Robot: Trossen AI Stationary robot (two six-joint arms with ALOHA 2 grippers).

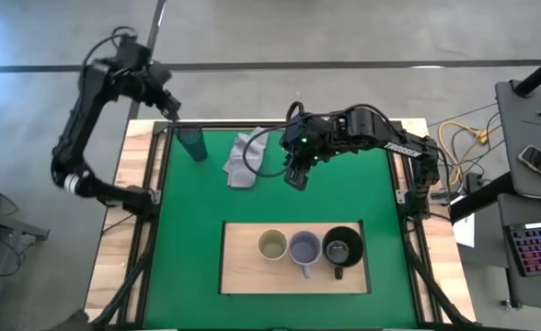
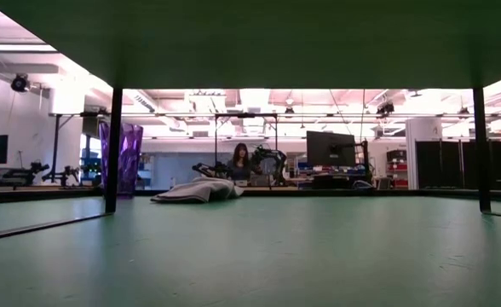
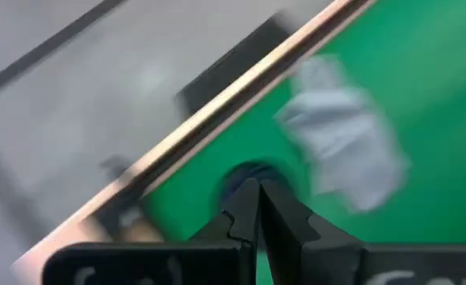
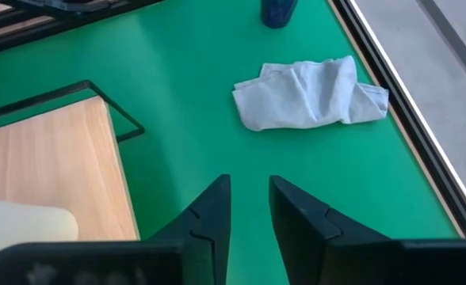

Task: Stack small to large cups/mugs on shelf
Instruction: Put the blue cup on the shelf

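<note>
On the light wooden shelf board (image 1: pixel 243 262) at the mat's near side, three vessels stand upright in a row: the cream cup (image 1: pixel 272 245), the lavender-grey mug (image 1: pixel 305 248) and the black mug (image 1: pixel 342 246). The dark teal-and-purple tumbler (image 1: pixel 193 142) stands on its base at the far-left corner of the mat and also shows in the low view (image 2: pixel 121 158). My left gripper (image 1: pixel 172 112) is shut and hangs high beyond the far-left corner, above and apart from the tumbler (image 3: pixel 245 176). My right gripper (image 4: pixel 249 210) is open over the mat's middle (image 1: pixel 295 175), holding nothing.
A crumpled light grey cloth (image 1: pixel 244 161) lies on the green mat (image 1: pixel 197 230) between the tumbler and my right gripper, and shows in the right wrist view (image 4: pixel 308 95). A dark frame rims the mat. A person (image 2: pixel 238 162) sits in the room behind the table.
</note>
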